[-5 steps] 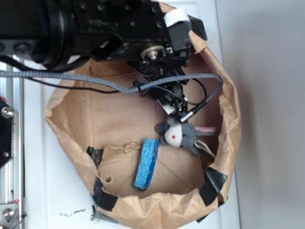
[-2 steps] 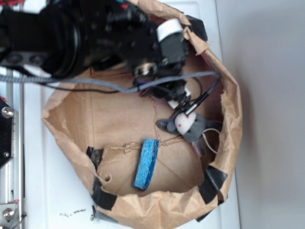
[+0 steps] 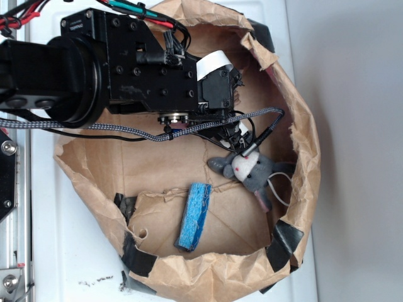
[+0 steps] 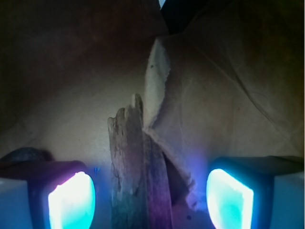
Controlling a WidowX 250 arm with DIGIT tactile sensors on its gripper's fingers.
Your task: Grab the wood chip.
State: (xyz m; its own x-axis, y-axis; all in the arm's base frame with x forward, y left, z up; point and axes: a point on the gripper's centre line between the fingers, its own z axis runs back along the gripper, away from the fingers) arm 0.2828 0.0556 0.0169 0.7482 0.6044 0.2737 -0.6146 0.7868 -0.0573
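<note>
Rough, streaky wood fills the middle of the wrist view: the wood chip lies flat on brown paper, its jagged tip pointing away from the camera, between the two glowing fingers of the gripper; the jaws are spread wide, with paper visible on both sides of the chip, so nothing is held. In the exterior view the chip cannot be made out — it is hidden beneath the black arm.

By its look the chip is judged to be light, stiff and dry; it should not bend under the pads, though the thin splintered ends could crumble or snap if pinched there. A hold across the broad middle of its length is judged best, where the grain is thickest; the rough surface should resist slipping, but because the piece lies flat the fingers would have to be lowered close to the paper to catch its edges.

The container is a crumpled paper bag with its rim rolled down and patched with black tape; inside it a grey plush mouse with a pink ear lies just beside the gripper, and a blue sponge block rests on the bag's floor, apart from both.
</note>
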